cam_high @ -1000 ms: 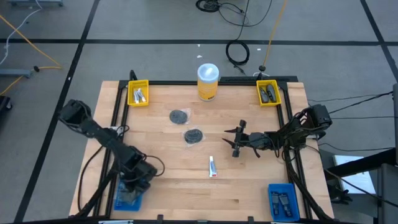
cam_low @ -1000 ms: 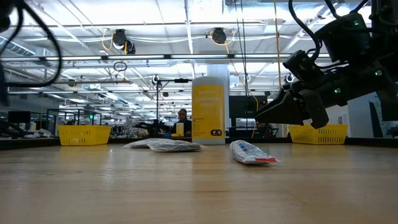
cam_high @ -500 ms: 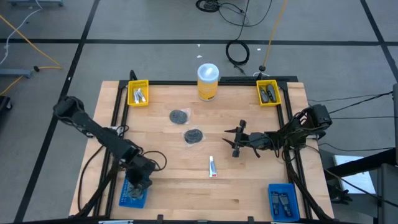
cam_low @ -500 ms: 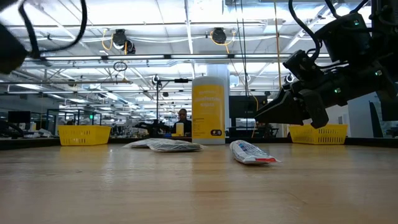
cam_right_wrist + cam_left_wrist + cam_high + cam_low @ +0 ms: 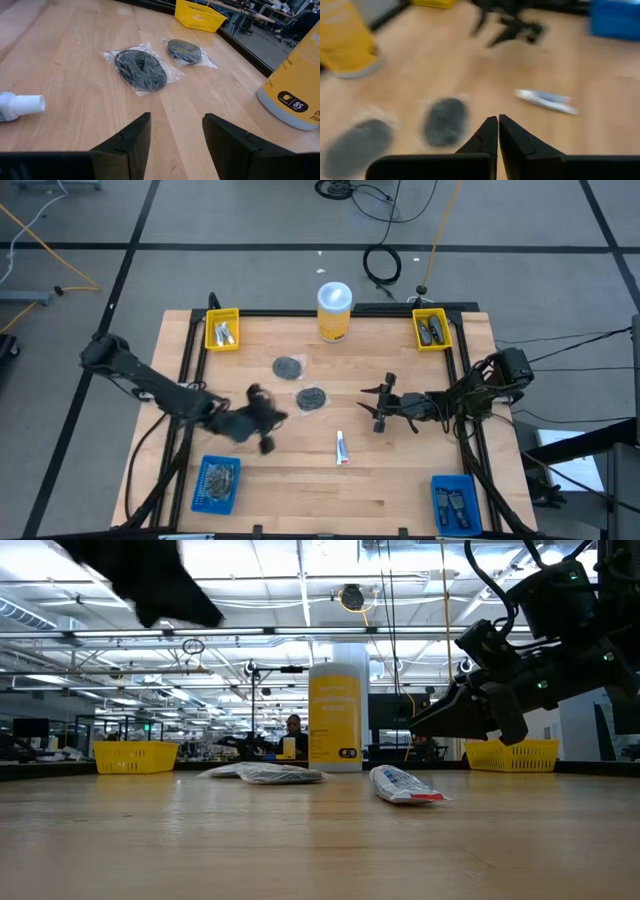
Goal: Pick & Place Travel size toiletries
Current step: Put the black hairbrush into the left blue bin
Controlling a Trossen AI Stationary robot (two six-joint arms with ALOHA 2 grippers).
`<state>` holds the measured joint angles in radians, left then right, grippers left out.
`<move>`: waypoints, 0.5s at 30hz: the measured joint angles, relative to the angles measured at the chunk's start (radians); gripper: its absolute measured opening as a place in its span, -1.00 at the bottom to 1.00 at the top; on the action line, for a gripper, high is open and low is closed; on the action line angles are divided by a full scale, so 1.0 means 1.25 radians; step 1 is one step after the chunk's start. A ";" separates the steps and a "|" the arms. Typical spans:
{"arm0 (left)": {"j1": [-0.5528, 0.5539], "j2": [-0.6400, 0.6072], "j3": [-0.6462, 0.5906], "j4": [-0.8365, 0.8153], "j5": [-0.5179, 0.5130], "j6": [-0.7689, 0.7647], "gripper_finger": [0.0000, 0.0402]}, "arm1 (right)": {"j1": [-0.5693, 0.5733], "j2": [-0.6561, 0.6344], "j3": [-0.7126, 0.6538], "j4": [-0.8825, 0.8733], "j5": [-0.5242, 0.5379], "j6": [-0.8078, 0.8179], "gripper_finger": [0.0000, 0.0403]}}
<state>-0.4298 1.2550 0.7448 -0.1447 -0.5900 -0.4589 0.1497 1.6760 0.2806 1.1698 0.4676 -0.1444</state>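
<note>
Two dark round discs in clear wrappers (image 5: 288, 366) (image 5: 311, 398) lie flat near the table's middle. A white tube with a red end (image 5: 341, 448) lies nearer the near edge. My left gripper (image 5: 265, 420) is shut and holds nothing. It hangs above the table just left of the nearer disc (image 5: 445, 120), with the tube (image 5: 547, 100) ahead of it. My right gripper (image 5: 380, 405) is open and hovers right of the discs (image 5: 141, 67) (image 5: 184, 50). The tube's capped end lies to one side of it.
A big yellow canister with a white lid (image 5: 334, 310) stands at the far edge. Yellow bins (image 5: 221, 330) (image 5: 432, 328) sit at the far corners. Blue bins (image 5: 216, 483) (image 5: 453, 502) sit at the near corners, and all of them hold small items. Bare wood lies between the tube and the near edge.
My left gripper has left the blue bin at the near left corner and swung fast toward the table's middle, rising and ending beside the nearer disc. The bin's contents now show. The right arm and the items on the table have kept still.
</note>
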 joint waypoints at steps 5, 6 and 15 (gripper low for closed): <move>0.154 0.100 0.000 0.057 0.070 0.004 -0.74 | 0.000 0.000 0.000 0.000 0.000 0.000 -0.15; 0.180 0.123 -0.001 0.052 0.081 -0.007 -0.69 | 0.000 0.000 0.000 0.000 0.000 0.001 -0.15; 0.327 0.260 -0.001 0.085 0.125 -0.114 -0.05 | 0.000 0.000 0.000 -0.006 0.000 0.001 -0.15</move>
<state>-0.0211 1.5804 0.7441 -0.0387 -0.4341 -0.6008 0.1497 1.6759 0.2806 1.1620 0.4675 -0.1433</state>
